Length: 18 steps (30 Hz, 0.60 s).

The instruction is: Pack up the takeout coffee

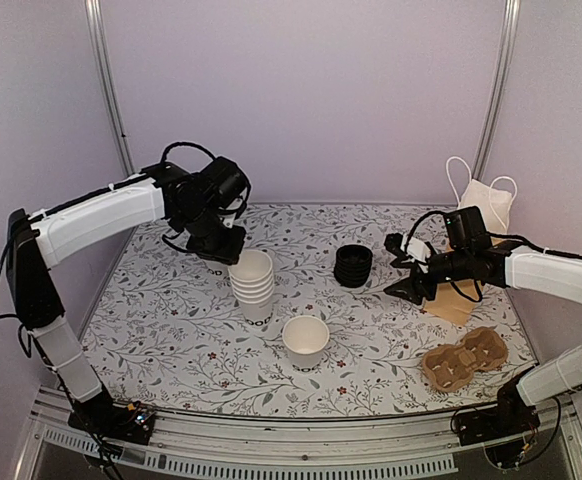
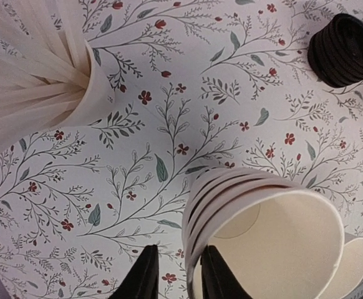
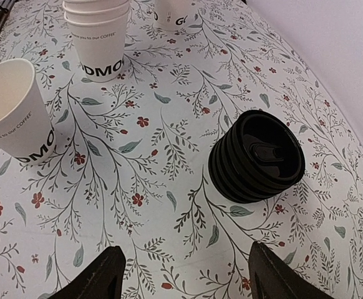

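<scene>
Nearest the lens: L gripper [image 2: 179, 255], its two dark fingers astride the rim of the stack of nested lidless white paper cups [image 2: 275, 249], one finger outside the wall, one inside the top cup. Jaws narrowly apart. A slit of floral tablecloth [image 2: 169, 124] shows btw the outer finger and the cup wall, so I read no clamp yet. R gripper [image 3: 184, 255]: jaws wide apart, nothing btw them, hanging near the stack of round black plastic lids [image 3: 256, 156].

No lidded cup in view. The lone white paper cup with dark print near its base [image 1: 305, 340] stands upright and lidless, front-centre, near the cup stack but apart from it. The brown moulded-pulp cup carrier [image 1: 463, 360] sits well to its right.

Watch, imo: the cups nest tight, so your pinch may bring up two or more, or drag the whole stack over onto the lone cup. The lids nest too, so R may take several or skid one sideways. The lone cup looks empty and light; pressing a lid on w/o bracing could topple it.
</scene>
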Each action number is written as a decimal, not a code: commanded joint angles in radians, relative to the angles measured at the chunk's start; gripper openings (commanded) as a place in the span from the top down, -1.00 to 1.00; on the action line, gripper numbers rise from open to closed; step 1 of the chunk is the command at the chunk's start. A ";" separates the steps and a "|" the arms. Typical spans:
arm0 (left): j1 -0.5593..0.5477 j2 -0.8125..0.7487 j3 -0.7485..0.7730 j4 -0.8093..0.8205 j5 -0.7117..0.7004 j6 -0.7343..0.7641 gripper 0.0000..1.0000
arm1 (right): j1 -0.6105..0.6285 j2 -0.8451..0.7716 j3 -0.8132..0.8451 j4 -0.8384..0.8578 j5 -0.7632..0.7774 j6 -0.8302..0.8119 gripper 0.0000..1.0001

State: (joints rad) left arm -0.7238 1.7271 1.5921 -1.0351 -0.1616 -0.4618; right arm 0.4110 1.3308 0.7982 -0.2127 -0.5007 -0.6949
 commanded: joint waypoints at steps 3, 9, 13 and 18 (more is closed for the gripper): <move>0.011 0.012 -0.001 0.008 0.029 0.030 0.74 | -0.005 0.012 0.024 -0.013 -0.012 -0.008 -0.42; 0.011 -0.068 -0.044 -0.024 0.020 0.005 1.00 | -0.006 0.015 0.025 -0.016 -0.012 -0.010 -0.42; 0.014 -0.159 -0.120 -0.046 -0.005 -0.028 1.00 | -0.006 0.023 0.030 -0.024 -0.017 -0.014 -0.42; 0.067 -0.291 -0.249 -0.051 -0.020 -0.065 1.00 | -0.006 0.034 0.038 -0.036 -0.025 -0.017 -0.42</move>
State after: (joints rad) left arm -0.7136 1.5356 1.4193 -1.0634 -0.1555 -0.4854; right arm 0.4110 1.3510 0.7998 -0.2264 -0.5076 -0.7006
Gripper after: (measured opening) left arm 0.034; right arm 0.710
